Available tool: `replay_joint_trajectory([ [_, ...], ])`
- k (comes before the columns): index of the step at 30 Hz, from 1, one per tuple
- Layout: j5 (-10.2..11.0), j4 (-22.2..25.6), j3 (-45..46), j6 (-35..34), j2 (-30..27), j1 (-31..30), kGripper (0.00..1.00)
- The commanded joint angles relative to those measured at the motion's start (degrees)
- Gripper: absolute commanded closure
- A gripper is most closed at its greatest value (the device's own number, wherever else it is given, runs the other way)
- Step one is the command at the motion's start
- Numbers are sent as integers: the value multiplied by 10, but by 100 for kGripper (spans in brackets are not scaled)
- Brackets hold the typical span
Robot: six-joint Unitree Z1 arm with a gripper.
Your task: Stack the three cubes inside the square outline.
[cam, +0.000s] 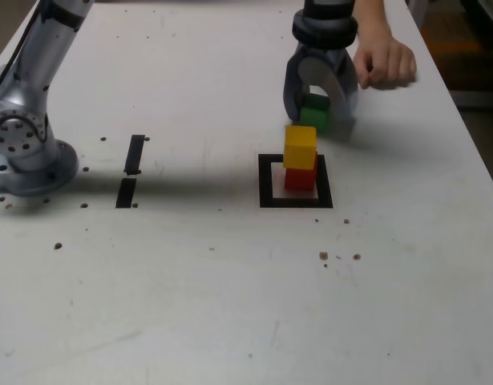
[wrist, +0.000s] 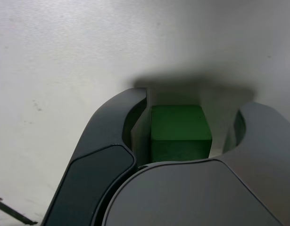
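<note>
- A green cube [cam: 314,113], solid in color with flat faces and straight edges, rests on the pale surface beyond the outline, on the far side of the stack in the exterior view, apart from the other two cubes.
- A yellow cube [cam: 301,147] sits atop the red one in the exterior view, flat side up, slightly offset from the block below.
- A red cube [cam: 300,178] supports it, seated inside the outline toward the right side, its upper part partly hidden by yellow.
- The square outline [cam: 267,202], black tape around a white center, lies flat, right of center in the exterior view.
</note>
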Motion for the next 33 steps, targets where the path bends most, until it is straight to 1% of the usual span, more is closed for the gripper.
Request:
replay_joint_trajectory([
  [1, -4, -1, 1, 0, -1, -1, 76],
  [3, -6, 1, 3, -1, -3, -1, 81],
  [7, 1, 9, 10, -4, -14, -1, 84],
  [12, 30, 39, 12, -18, -48, -1, 85],
  [16, 54, 73, 4, -27, -95, -3, 85],
  [19, 62, 99, -5, -35, -128, -9, 85],
  [23, 62, 132, -14, -54, -165, -27, 84],
  [26, 61, 152, -18, -81, -185, -51, 84],
  [31, 60, 168, -20, -151, -203, -112, 84],
  [33, 54, 165, -16, -188, -205, -140, 84],
])
